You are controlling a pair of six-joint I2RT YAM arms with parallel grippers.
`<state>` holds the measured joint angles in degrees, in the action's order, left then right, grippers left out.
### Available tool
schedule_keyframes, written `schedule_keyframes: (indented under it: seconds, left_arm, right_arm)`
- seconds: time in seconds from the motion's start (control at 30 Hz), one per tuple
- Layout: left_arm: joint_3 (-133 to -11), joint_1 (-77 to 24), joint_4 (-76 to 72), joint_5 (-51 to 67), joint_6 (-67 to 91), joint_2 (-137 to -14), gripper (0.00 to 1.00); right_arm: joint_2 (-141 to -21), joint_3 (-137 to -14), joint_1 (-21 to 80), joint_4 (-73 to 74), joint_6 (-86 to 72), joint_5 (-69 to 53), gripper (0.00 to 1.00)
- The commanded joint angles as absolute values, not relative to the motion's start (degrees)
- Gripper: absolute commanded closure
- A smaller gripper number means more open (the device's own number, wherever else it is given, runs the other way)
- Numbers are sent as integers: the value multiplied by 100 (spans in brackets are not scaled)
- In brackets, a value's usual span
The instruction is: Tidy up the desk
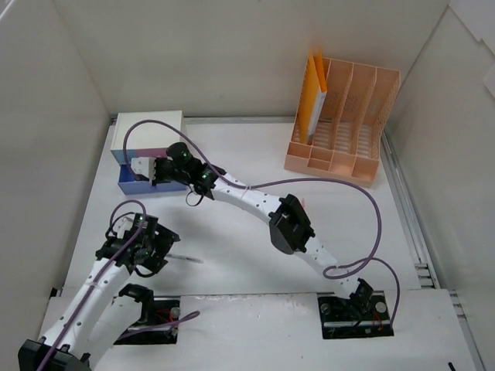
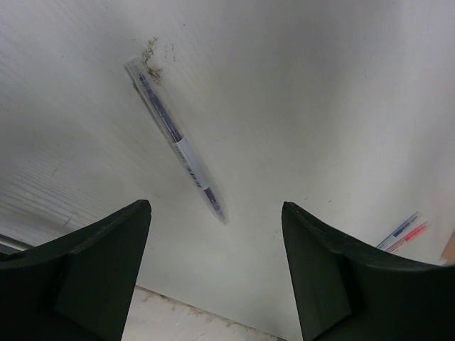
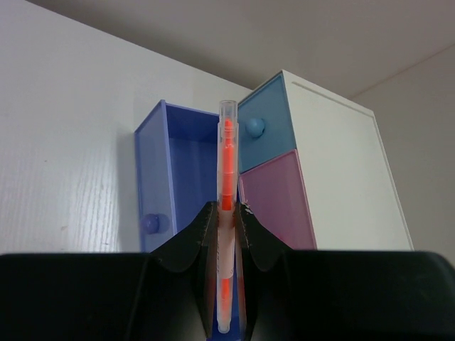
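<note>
The desk (image 1: 232, 232) is a white tabletop. My right gripper (image 3: 226, 210) is shut on an orange pen (image 3: 226, 142), which stands upright in the wrist view. It holds the pen above the open blue drawer (image 3: 174, 163) of a small white drawer box (image 1: 147, 131). In the top view this gripper (image 1: 156, 171) hangs over that drawer (image 1: 135, 184). My left gripper (image 2: 215, 212) is open and empty, low over the desk. A clear pen with blue-purple ink (image 2: 178, 145) lies flat just ahead of its fingertips, and it also shows in the top view (image 1: 186, 259).
A peach slotted file rack (image 1: 344, 131) with a yellow-orange folder (image 1: 313, 100) stands at the back right. A red pen and a blue pen (image 2: 404, 233) lie on the desk to the right of the left gripper. Tall white walls border the desk.
</note>
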<state>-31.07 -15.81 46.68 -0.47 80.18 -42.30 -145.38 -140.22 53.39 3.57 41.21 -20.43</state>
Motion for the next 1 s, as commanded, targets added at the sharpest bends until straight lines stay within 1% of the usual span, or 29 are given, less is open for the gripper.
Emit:
schedule_keyframes:
  seconds: [0.0, 0.13, 0.33, 0.37, 0.4, 0.43, 0.57, 0.63, 0.7, 0.8, 0.83, 0.87, 0.9, 0.93, 0.97]
  left_arm:
    - [-3164, -1608, 4711, -114, 8077, -4210, 30]
    - [-3173, -1608, 4843, -149, 8077, -4061, 30]
    - [-3032, -1608, 4808, -97, 8183, -3938, 30]
    - [-3032, -1608, 4782, -71, 8165, -3938, 30]
    - [-3032, -1608, 4781, -70, 8174, -3946, 30]
    - [-3050, -1608, 4773, -70, 8165, -3981, 30]
    - [-3129, -1661, 4808, -70, 8130, -4052, 30]
    - [-3120, -1661, 4790, -70, 8130, -4069, 30]
    - [-3103, -1661, 4755, -70, 8147, -4069, 30]
    - [-3050, -1661, 4650, 123, 8182, -4104, 33]
    - [-3015, -1661, 4597, 140, 8191, -4122, 34]
    - [-2989, -1661, 4466, 167, 8200, -4139, 39]
    - [-2936, -1661, 4404, 184, 8235, -4174, 41]
    - [-2918, -1713, 4360, 202, 8261, -4192, 46]
    - [-2909, -1714, 4281, 202, 8288, -4297, 59]
  right_arm:
    - [-14660, -14098, 5405, -623, 4280, -1679, 100]
    - [-14932, -14211, 5449, -967, 4315, -1144, 100]
    - [-14994, -14028, 5440, -1019, 4395, -976, 100]
    - [-14985, -13993, 5423, -1002, 4368, -967, 91]
    - [-14924, -13862, 5414, -1028, 4342, -958, 85]
    - [-14889, -13782, 5405, -1063, 4307, -1002, 82]
    - [-14722, -13562, 5362, -1186, 4228, -976, 60]
    - [-14634, -13509, 5344, -1230, 4087, -975, 56]
    - [-14432, -13386, 5291, -1274, 3877, -1019, 55]
    - [-13880, -12930, 5212, -1415, 3508, -1212, 58]
    - [-13704, -12772, 5195, -1467, 3411, -1291, 64]
    - [-13319, -12405, 5125, -1520, 3184, -1501, 69]
    - [-13089, -12210, 5072, -1538, 3042, -1625, 81]
    - [-12887, -12025, 4967, -1529, 2884, -1739, 89]
    - [-12511, -11702, 4879, -1434, 2552, -1853, 99]
